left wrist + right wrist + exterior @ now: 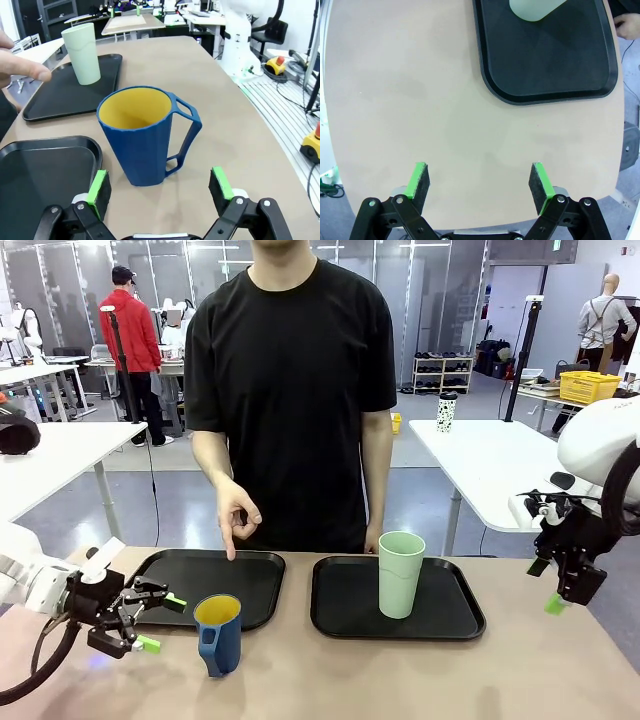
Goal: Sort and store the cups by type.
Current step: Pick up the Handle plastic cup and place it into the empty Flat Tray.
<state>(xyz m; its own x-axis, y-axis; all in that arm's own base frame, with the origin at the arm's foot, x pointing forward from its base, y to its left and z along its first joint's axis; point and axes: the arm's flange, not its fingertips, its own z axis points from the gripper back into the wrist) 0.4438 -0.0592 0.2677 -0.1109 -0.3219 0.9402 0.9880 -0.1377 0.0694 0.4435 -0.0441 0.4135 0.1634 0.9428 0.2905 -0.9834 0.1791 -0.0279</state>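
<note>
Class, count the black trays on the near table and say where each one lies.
2. The left tray lies just beyond the blue mug, which stands on the table; the right tray holds the green tumbler.

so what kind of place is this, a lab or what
Most likely a robotics lab: white robot arms flank the table, plain white worktables fill the open hall behind, and a yellow crate sits on one.

mug [219,636]: dark blue, yellow inside | tumbler [401,573]: pale mint green | trays [250,580]: black | table [400,675]: beige | pads [98,185]: green
</note>
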